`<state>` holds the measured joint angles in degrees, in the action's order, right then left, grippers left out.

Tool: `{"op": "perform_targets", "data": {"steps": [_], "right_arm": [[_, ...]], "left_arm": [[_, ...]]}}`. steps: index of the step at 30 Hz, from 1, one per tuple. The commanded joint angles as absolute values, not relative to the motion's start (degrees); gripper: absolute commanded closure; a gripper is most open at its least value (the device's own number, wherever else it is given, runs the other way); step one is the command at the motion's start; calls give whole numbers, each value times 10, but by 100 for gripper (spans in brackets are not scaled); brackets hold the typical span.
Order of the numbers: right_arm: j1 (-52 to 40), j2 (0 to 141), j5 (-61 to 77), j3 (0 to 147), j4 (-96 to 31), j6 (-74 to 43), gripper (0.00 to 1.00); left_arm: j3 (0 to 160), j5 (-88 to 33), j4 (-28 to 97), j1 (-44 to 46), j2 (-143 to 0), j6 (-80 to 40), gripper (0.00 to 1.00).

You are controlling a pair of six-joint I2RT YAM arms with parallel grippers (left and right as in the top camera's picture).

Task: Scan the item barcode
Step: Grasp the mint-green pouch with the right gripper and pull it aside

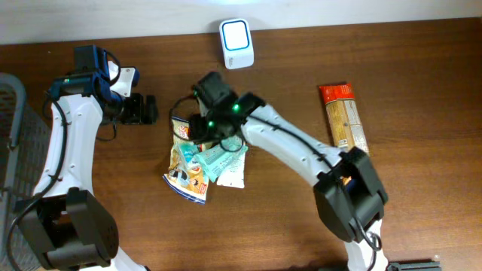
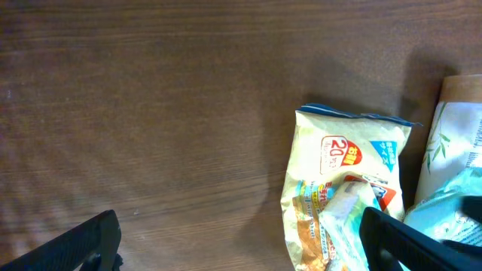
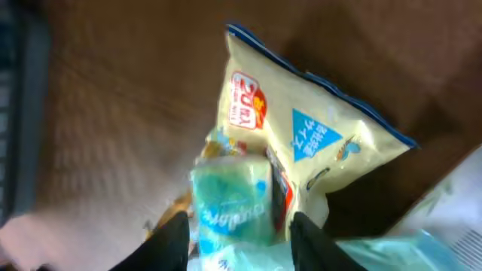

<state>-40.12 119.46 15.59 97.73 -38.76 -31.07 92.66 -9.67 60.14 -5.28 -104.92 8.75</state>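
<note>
Seen from overhead, near the middle of the surface (image 1: 422,218) and a little toward its left edge: a heap of snack packets (image 1: 188,178), with the right tool (image 1: 192,134) down over its far end and hiding everything beneath. Shown only in the right wrist view, and blurred there: fingers (image 3: 172,239) partly apart, straddling a small teal packet (image 3: 230,205) lying on top of a yellow snack bag (image 3: 309,128). Impossible to tell whether pressing that packet or merely beside it. Print on the packets only partly readable. Shown only from overhead: white barcode scanner (image 1: 236,44) at the far edge, well apart from the heap; long orange-topped package (image 1: 344,117) toward the right edge; wire basket (image 1: 10,128) cut off at the left edge. Left tool (image 1: 141,109) near the heap's left side, aimed toward it, spread wide and holding nothing. In its own view just two dark fingertips (image 2: 86,245) at the bottom corners, bare wood between, the yellow bag cut off at the lower border, and a pale green-printed pack (image 2: 452,147) cut off at the right.
</note>
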Motion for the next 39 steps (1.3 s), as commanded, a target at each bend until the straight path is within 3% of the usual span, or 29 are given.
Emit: {"op": "perform_targets", "data": {"steps": [1, 2, 6, 9, 12, 15, 20, 25, 29, 33, 36, 39], "right_arm": [[-409, 1204, 143, 941, -377, -356, 57], [-409, 1204, 167, 941, -393, -328, 50], [-402, 1204, 180, 941, -577, -239, 50], [-340, 1202, 133, 946, -674, -164, 50], [-288, 1177, 251, 996, -754, -1, 46], [-312, 1178, 272, 969, -826, 0, 45], [-472, 1178, 325, 886, -762, -10, 44], [-486, 1178, 226, 836, -744, -81, 41], [-383, 1177, 103, 817, -741, -108, 40], [-250, 1178, 47, 817, -655, -2, 39], [-198, 1176, 293, 829, -679, 63, 39], [-196, 1144, 407, 832, -772, 92, 39]], "left_arm": [[927, -101, 600, -54, -1051, 82, 1], [927, -101, 601, -54, -1051, 82, 1], [927, -101, 601, -54, -1051, 83, 1], [927, -101, 600, -54, -1051, 82, 1], [927, -101, 600, -54, -1051, 82, 1], [927, -101, 601, -54, -1051, 83, 1], [927, -101, 600, -54, -1051, 83, 1], [927, -101, 600, -54, -1051, 83, 1], [927, -101, 601, -54, -1051, 82, 1], [927, -101, 601, -54, -1051, 82, 1], [927, -101, 600, -54, -1051, 82, 1], [927, -101, 601, -54, -1051, 82, 1]]}}
